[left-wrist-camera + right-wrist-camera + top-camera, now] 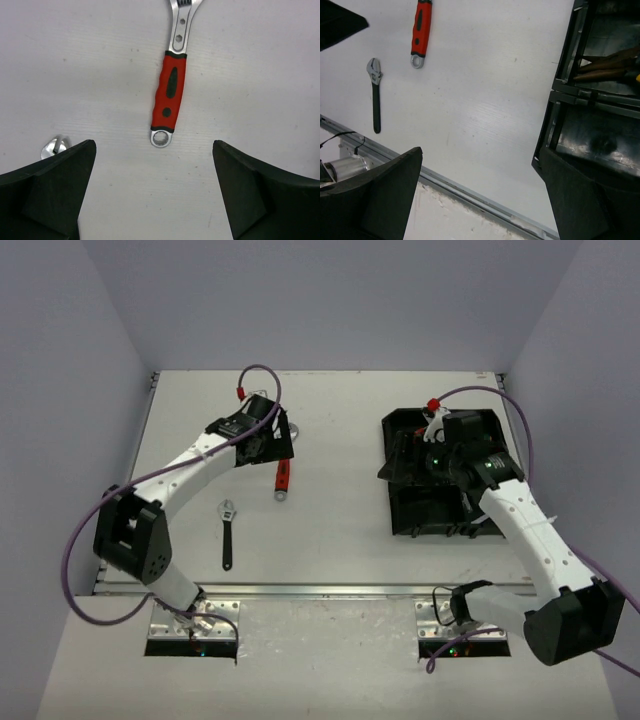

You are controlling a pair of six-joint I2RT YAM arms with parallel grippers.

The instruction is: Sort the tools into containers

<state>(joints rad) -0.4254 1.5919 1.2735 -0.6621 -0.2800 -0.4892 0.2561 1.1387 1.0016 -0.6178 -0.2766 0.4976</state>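
Observation:
A red-handled wrench (282, 476) lies on the white table, left of centre. My left gripper (277, 447) hovers open and empty just above it. In the left wrist view the wrench (169, 95) lies ahead of the gripper (155, 192), its ring end nearest the fingers (60, 190). A black-handled adjustable wrench (227, 533) lies nearer the front. The black organiser tray (430, 512) sits at the right. My right gripper (408, 462) is open and empty over its left edge. The right wrist view shows the gripper (480, 195), the tray (590, 135) with pliers handles (607, 67) in a compartment, and both wrenches (420, 30) (375, 97).
The black-handled wrench's silver head (54, 146) lies on the table beside my left finger. The table's metal front rail (470, 187) runs below my right gripper. Purple cables loop off both arms. Grey walls close in the table on three sides.

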